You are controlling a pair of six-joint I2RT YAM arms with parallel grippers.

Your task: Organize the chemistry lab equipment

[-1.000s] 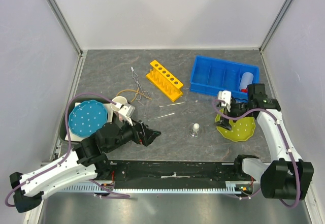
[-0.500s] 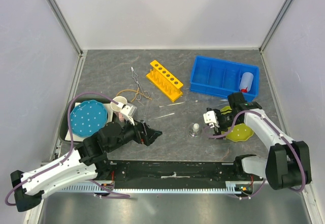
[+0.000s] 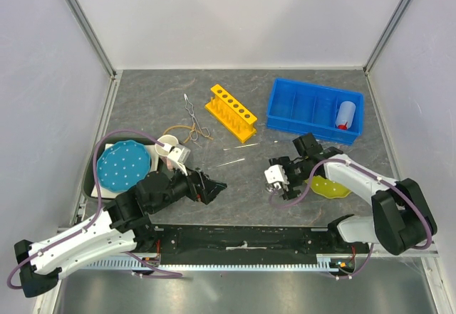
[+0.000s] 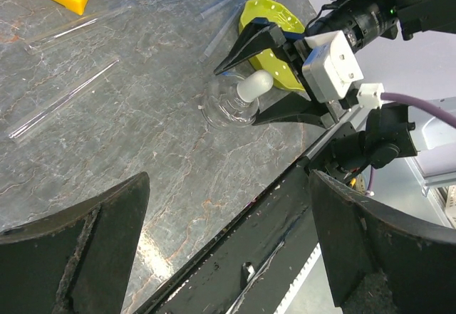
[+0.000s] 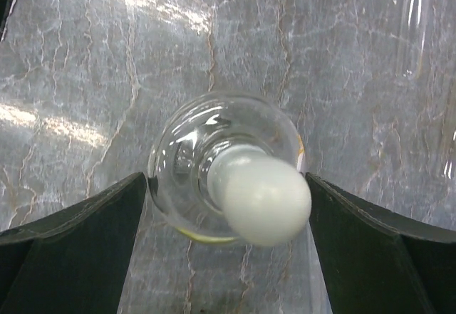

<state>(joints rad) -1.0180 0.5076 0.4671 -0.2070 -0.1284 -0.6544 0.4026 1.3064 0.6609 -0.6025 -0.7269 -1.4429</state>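
Observation:
The tiny clear glass flask [image 5: 228,186] with a white stopper stands on the table between the open jaws of my right gripper [image 5: 226,179]; neither finger touches it. In the top view the right gripper [image 3: 275,180] covers it. The left wrist view shows the flask [image 4: 235,100] too. My left gripper [image 3: 211,188] is open and empty, well above the table to the flask's left. The white squeeze bottle [image 3: 345,114] lies in the blue bin [image 3: 299,107]. The yellow rack [image 3: 230,112], metal tongs [image 3: 191,111], tan rubber loop [image 3: 177,130] and thin clear rods [image 3: 231,161] lie on the table.
A green dotted plate [image 3: 331,187] lies right of the right gripper. A blue dotted plate [image 3: 122,166] sits on a tray at the left, with a cream mug [image 3: 167,147] beside it. White walls close in the table.
My right gripper has swung left from over the green plate to the flask and now straddles it. The left arm has hardly moved.

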